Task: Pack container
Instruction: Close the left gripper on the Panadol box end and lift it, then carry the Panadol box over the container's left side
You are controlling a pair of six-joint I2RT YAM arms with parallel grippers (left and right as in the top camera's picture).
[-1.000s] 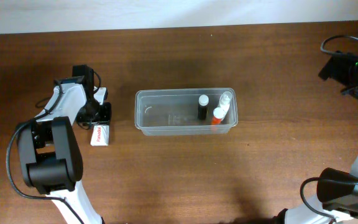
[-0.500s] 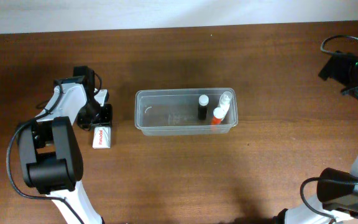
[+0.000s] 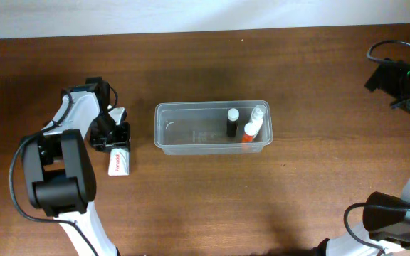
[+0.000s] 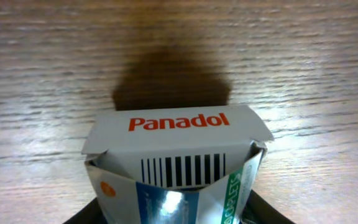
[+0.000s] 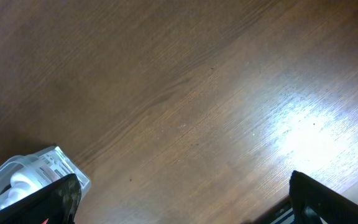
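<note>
panadol box (image 3: 119, 161) has slid a bit toward 6 o'clock, left gripper (image 3: 115, 136) clamped on its end. table (image 3: 297, 199) — container (image 3: 187, 135) sits mid-way on it, at the box's 3 o'clock, with three small bottles (image 3: 232, 122) in its 3 o'clock end. right gripper (image 5: 184, 186) — spread wide, holding nothing.

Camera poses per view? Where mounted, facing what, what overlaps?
Overhead: above table, looking straight down; container, Panadol box, both arms show.
Left wrist: low, facing the Panadol box end-on; left fingers at bottom corners.
Right wrist: angled down at tabletop; right fingers, container corner.
Shared: box in overhead and left wrist; container in overhead and right wrist.
</note>
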